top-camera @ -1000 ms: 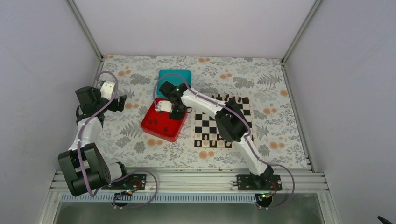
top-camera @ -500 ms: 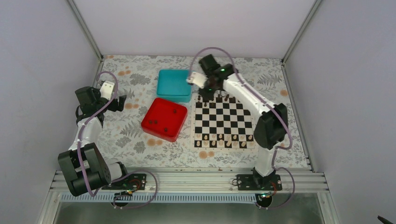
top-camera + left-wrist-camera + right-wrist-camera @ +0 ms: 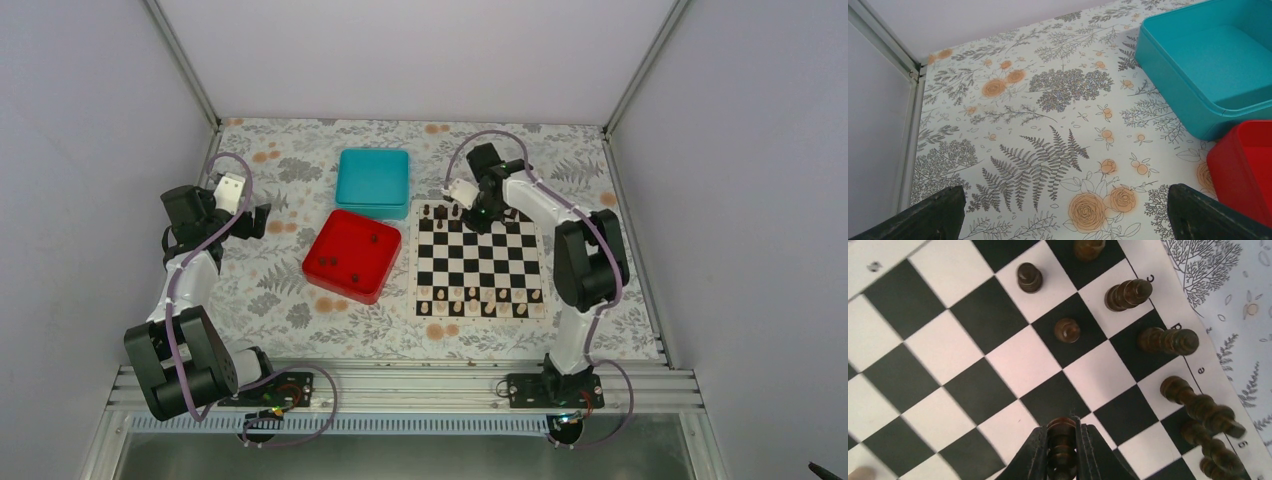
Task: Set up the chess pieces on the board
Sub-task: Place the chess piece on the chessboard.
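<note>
White floral-print tabletop [image 3: 300, 300] carries black-and-white chequered board [image 3: 480, 262], w/ teal square box [image 3: 372, 182] & red square tray [image 3: 325, 262] beside it, toward my left arm. My right tool [image 3: 1063, 452] is clamped on one dark brown chess piece [image 3: 1062, 437] over board's far rows, near other dark pieces [image 3: 1127, 294]. Left tool [image 3: 1063, 212] spread wide, well off board.

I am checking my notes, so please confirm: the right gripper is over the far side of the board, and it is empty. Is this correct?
One detail is wrong. The right gripper is over the far side of the board, but it is not empty: its fingers are closed on a dark chess piece. The right wrist view shows this.
</note>
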Robot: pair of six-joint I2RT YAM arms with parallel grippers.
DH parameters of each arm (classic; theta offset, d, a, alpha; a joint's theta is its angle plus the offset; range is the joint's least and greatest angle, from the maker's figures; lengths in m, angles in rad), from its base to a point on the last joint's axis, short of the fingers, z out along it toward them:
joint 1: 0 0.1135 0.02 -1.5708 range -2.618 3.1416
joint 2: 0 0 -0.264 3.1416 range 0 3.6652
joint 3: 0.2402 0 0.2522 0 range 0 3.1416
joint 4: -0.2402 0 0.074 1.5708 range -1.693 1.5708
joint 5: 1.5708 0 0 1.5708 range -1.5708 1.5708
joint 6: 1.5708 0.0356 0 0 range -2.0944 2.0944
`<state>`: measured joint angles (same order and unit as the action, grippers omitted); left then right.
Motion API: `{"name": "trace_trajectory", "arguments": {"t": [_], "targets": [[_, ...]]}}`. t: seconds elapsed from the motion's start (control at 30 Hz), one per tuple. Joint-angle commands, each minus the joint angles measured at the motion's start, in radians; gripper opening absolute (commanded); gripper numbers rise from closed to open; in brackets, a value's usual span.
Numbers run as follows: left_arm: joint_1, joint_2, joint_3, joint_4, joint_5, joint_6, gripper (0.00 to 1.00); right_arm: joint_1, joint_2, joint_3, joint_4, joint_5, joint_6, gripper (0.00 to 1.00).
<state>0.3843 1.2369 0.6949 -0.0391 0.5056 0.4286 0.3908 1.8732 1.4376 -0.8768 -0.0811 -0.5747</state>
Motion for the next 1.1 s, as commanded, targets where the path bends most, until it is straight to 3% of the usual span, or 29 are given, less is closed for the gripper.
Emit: {"name": "trace_trajectory", "arguments": {"t": [0.0,1.07], "targets": [[0.006,-0.010,0.002,0.007,0.017,-0.005,1.00,-0.021,0.085,0.030,0.069,-0.027,-0.011,0.05],[0.007,0.006,0.002,0.009,0.037,0.001,1.00,-0.047,0.205,0.110,0.059,0.022,-0.022,0.06]]}}
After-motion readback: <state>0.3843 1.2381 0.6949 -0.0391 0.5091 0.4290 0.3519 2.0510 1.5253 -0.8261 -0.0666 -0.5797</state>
